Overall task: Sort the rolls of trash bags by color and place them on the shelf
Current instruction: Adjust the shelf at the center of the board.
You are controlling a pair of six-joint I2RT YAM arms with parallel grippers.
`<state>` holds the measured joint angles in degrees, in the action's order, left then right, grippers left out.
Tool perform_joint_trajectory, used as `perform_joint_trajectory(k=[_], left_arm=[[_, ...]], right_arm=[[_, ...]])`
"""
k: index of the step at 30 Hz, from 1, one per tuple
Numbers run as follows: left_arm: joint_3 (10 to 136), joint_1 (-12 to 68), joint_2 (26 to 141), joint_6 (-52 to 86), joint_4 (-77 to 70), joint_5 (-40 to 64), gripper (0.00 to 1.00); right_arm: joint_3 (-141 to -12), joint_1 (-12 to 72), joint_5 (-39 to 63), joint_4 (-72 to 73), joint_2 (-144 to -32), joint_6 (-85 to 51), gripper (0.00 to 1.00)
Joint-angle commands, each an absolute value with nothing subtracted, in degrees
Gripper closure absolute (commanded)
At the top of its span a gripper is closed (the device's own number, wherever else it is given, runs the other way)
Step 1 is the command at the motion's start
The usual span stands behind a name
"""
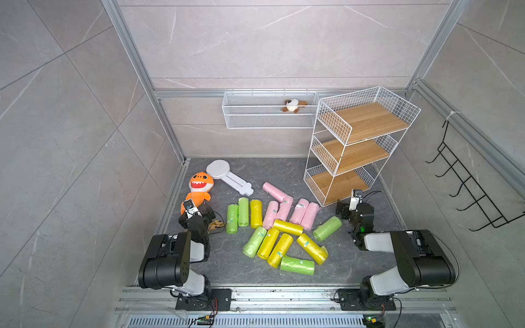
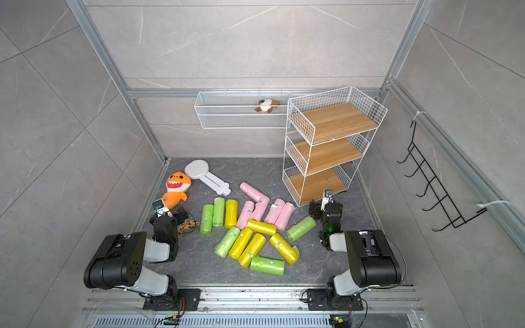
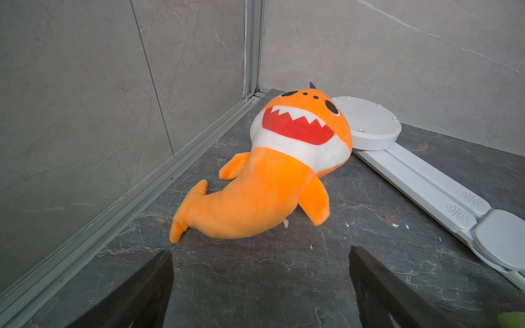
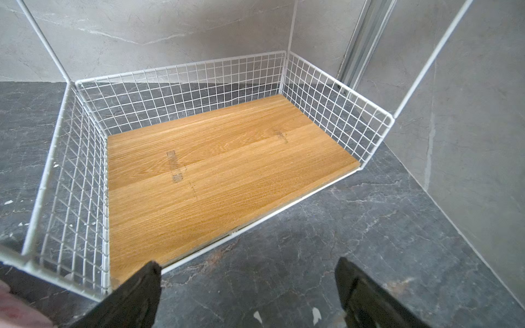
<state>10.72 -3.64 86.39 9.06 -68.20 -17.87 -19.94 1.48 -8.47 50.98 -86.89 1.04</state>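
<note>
Both my claws stand wide apart, holding nothing: the left gripper (image 3: 260, 251) faces an orange plush shark (image 3: 264, 181), the right gripper (image 4: 247, 262) the bottom board of the tall white wire-mesh shelf (image 4: 213, 170). All fifteen soft plastic rolls of trash bags (image 1: 287, 227), yellow, pink and green, lie on the dark stone floor (image 1: 224, 272) between my arms.

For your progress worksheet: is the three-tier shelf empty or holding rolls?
Empty: the shelf shows three bare wooden boards; the trash-bag rolls all lie on the floor.
</note>
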Motion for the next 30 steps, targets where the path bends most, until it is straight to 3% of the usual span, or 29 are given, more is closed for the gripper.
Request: perform_joint_trajectory(k=[1,21,25,28,30], left_arm=[[11.5,-3.8,85.8,9.9,-69.6,-18.2,0.02],[12.6,-3.8,84.9,9.4,-67.1,-17.1,0.02],[18.2,-3.7,74.5,10.3,-49.0,-18.2,0.02],[21.0,-3.8,65.5,20.5,-40.6,-17.7,0.01],[22.7,-3.5,61.7,23.6,-38.5,-9.1,0.07]], right_arm=[[-20.5,1.5,-7.9,50.9,-87.0,0.3,0.0],[-19.9,1.5,-10.1,51.8,-86.6,-0.6,0.0],[-15.0,1.5,-13.7,56.9,-82.5,-1.8,0.0],[-12.1,2.0,-14.9,63.3,-81.8,-0.9,0.01],[-15.2,3.7,-19.3,50.2,-73.7,-0.8,0.02]])
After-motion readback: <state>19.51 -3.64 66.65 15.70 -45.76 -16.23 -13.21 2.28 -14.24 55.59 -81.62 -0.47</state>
